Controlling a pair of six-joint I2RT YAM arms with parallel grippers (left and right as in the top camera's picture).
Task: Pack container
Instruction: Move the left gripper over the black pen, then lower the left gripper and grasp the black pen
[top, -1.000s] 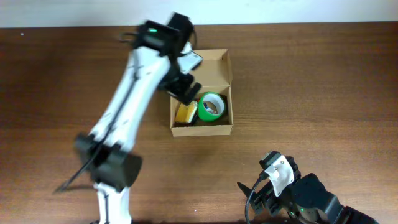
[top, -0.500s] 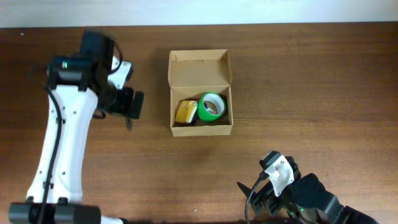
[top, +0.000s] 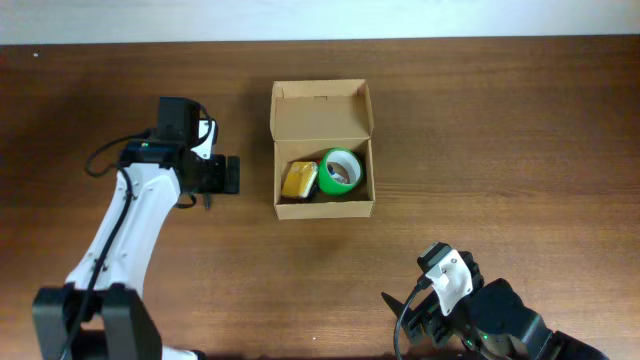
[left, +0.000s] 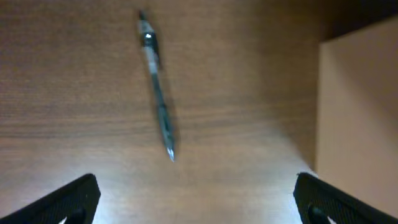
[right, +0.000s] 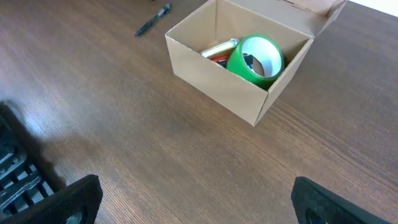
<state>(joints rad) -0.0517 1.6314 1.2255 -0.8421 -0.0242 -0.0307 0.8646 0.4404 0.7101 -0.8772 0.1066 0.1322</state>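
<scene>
Swinging away from above the box (top: 325, 209) since the earlier frame, the left gripper (top: 228, 173) is now hanging near it at its 9 o'clock. Its fingers are standing wide apart and holding nothing, over a slim pen (left: 158, 106) lying on the table (top: 500, 150). The right gripper (right: 199, 199) is sitting well apart at the box's 5 o'clock, jaws likewise spread and empty. The box is resting near the table's middle, its flap lid lying open toward 12 o'clock. Dark wood grain is running up to a pale strip (top: 320, 20) at 12 o'clock. Plain tan cardboard is holding a glossy green tape roll (top: 326, 160) and a yellow object (top: 298, 180).
</scene>
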